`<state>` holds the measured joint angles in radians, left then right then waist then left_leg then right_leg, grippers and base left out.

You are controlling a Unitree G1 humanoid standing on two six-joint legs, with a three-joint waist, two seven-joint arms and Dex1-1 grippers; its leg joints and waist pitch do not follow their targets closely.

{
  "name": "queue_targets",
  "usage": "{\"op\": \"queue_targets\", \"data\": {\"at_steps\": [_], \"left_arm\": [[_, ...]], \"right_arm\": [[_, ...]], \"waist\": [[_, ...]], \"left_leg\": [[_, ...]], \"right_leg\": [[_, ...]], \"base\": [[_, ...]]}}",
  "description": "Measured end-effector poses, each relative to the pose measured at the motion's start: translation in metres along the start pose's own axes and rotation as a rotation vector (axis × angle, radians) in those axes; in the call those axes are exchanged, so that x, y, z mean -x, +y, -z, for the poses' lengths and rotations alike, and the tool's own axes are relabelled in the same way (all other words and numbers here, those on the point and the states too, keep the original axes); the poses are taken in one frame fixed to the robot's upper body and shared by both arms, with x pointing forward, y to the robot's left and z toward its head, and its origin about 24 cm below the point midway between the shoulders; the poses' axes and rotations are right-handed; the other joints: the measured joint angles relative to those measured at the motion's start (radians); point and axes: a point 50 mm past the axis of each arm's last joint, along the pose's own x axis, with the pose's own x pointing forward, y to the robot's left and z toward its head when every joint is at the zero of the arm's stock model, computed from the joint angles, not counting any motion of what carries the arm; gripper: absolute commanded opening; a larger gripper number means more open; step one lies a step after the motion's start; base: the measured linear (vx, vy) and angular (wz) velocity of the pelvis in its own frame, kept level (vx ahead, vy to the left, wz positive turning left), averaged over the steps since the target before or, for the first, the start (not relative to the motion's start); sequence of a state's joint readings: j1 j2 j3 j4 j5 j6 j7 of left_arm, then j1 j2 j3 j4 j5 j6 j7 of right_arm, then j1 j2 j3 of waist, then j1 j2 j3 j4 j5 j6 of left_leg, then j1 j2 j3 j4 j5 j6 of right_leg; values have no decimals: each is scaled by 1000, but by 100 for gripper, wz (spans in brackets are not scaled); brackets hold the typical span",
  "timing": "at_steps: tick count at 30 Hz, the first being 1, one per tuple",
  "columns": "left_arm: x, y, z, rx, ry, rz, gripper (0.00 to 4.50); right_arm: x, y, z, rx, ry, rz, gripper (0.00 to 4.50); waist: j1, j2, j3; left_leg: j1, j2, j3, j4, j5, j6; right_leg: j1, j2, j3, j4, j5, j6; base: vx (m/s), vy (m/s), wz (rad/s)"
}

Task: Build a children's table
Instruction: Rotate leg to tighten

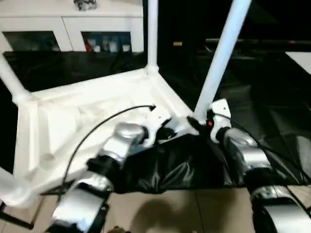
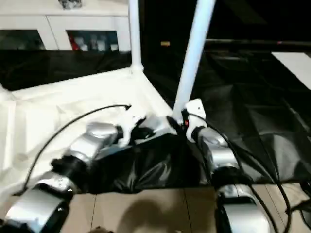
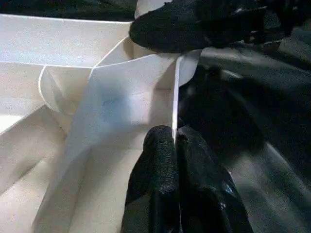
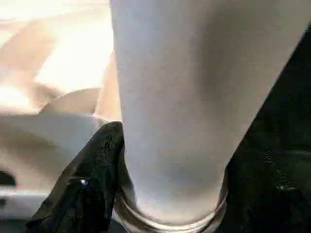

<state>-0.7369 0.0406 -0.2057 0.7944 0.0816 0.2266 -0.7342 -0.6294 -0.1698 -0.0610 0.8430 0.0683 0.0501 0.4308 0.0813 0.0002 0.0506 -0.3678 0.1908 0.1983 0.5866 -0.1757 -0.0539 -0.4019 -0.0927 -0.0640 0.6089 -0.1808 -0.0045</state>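
The children's table (image 1: 97, 116) lies upside down before me on black sheeting (image 1: 184, 165), and the leg (image 1: 221, 58) at its near right corner leans off plumb. My right claw (image 1: 201, 124) is closed around that leg's base; my left claw (image 3: 175, 145) is pinched shut on the table's rim. If I push crookedly, the leg may jam or pop out. The socket itself is hidden behind my claws, and the leg tops are cut off.

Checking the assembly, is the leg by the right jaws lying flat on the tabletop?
No, the leg stands up at a slant from the tabletop's corner.
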Motion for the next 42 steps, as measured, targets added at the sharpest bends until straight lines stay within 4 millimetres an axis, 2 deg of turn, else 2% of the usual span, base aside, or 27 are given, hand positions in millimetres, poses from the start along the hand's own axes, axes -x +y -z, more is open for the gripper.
{"op": "queue_targets", "data": {"at_steps": [3, 9, 10, 17, 25, 30, 35, 37, 40, 42], "left_arm": [[-6, -2, -4, -3, -6, -36, 0], [-4, -1, -3, -19, -10, -21, 0], [-3, -1, -2, -22, -11, -10, 0], [8, 2, 4, -53, -13, 36, 0], [24, 3, 12, -73, -7, 159, 0], [35, -2, 17, -98, -2, 292, 0], [42, 0, 19, -100, 10, 342, 0], [44, 0, 20, -99, 15, 360, 0], [48, 0, 22, -96, 21, 384, 0], [49, 1, 22, -95, 24, 391, 0]], "right_arm": [[-6, 2, -3, -30, -9, 73, 265], [-7, 4, -1, -16, -28, 63, 265], [-6, 4, -1, -14, -32, 51, 321], [5, 1, 3, 9, -46, -117, 383], [32, -11, 8, 159, 14, -369, 383], [43, -10, 10, 207, 53, -526, 383], [50, -9, 10, 229, 79, -611, 383], [52, -9, 9, 239, 92, -641, 359], [55, -9, 10, 246, 109, -676, 349], [56, -8, 9, 246, 110, -685, 315]], "waist": [[5, 0, 0], [5, 0, 0], [4, 1, 0], [0, 3, -1], [8, 3, -1], [14, 5, 0], [15, 5, 1], [17, 5, 1], [20, 5, 1], [19, 4, 1]], "left_leg": [[-1, 0, 0, -2, 0, 0], [0, 0, 0, -3, 0, 0], [0, 0, 0, -3, 0, 0], [1, 1, 0, -6, 0, 0], [0, 1, 0, -5, 0, 0], [-1, 1, 0, -5, 0, 0], [-1, 1, 0, -4, 0, 0], [-1, 1, 0, -4, 0, 0], [-1, 1, 0, -4, 0, 0], [-1, 1, 0, -4, 0, 0]], "right_leg": [[-1, 0, -1, 0, -1, 1], [-1, 0, -1, 0, -1, 1], [-1, 0, -1, 0, -1, 1], [-1, 1, -1, 0, -1, 2], [-1, 1, -1, -1, -1, 2], [-1, 1, -1, -1, -2, 2], [-1, 0, -1, 0, -2, 2], [-1, 0, -1, 0, -2, 2], [-1, 0, -1, 0, -2, 3], [-1, 0, -1, 0, -2, 3]], "base": [[0, 0, 0], [0, 0, 0], [0, 0, 0], [0, 0, 0], [0, 0, 0], [0, 0, 0], [0, 0, 0], [0, 0, 0], [0, 0, 0], [0, 0, 0]]}}
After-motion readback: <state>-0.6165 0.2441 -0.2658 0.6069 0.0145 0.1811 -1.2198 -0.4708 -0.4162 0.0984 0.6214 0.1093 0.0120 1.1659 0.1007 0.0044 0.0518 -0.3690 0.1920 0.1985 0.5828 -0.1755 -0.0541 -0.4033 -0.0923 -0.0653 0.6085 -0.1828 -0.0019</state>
